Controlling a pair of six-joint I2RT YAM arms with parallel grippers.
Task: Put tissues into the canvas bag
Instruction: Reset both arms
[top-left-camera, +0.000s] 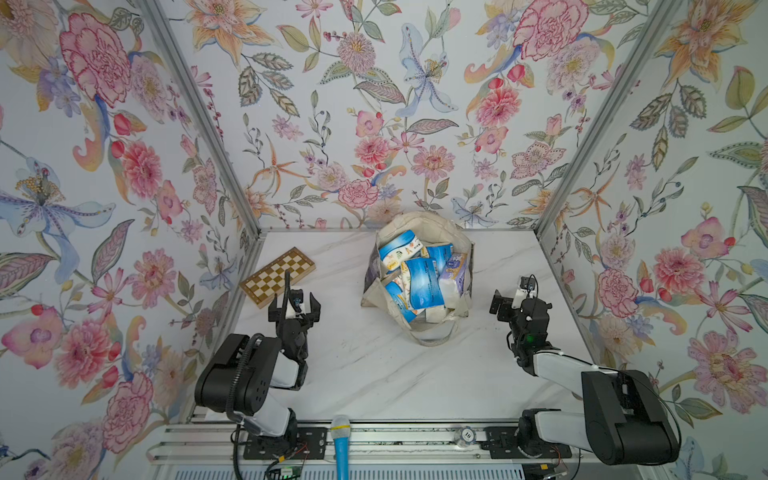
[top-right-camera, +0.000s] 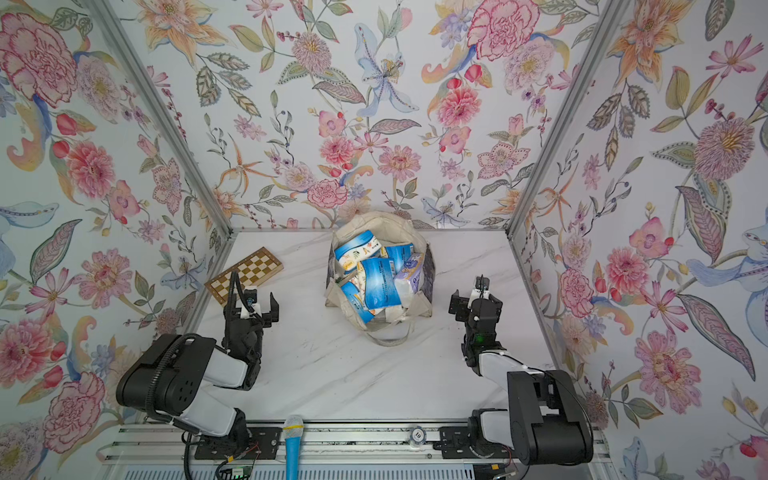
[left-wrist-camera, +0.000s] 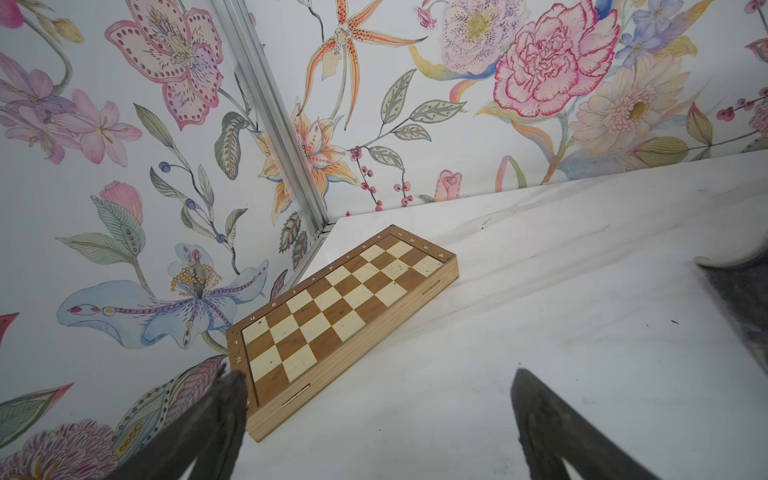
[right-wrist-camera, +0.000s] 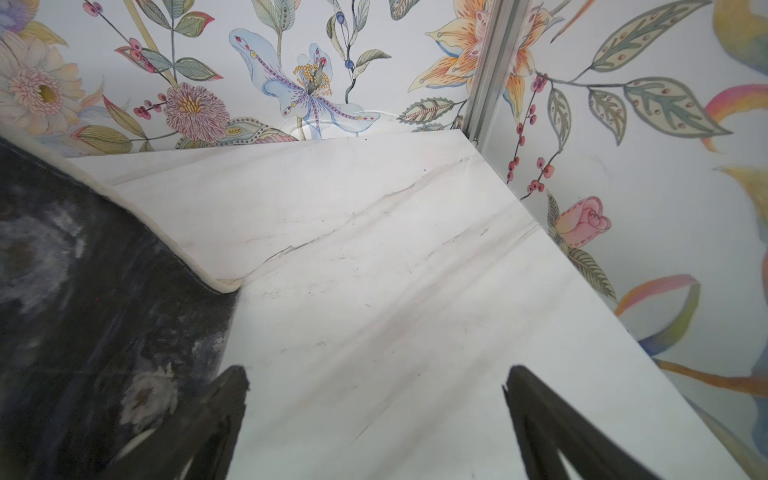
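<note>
Around the canvas bag (top-left-camera: 419, 222), the marble counter (top-left-camera: 374, 374) shows no loose pack in both top views, so we judge the job all but finished. The bag stands slumped with its mouth open upward and a handle loop trailing on its near side. Well apart from the bag, on its left-arm side, sits a wooden chessboard (top-left-camera: 277, 276), which is no part of our work. Inside the bag the tissues (top-left-camera: 419, 282) lie heaped to the brim: mostly blue-and-white packs, with a lavender one and a plain white one toward the right-arm side. Our left pincer (top-left-camera: 294, 306) hovers well apart from the bag on the chessboard's side, jaws spread and empty. Our right pincer (top-left-camera: 512, 297) hangs near the bag's opposite flank, likewise released and holding nothing. We see nothing left to fetch, unless a pack hides behind the bag.
</note>
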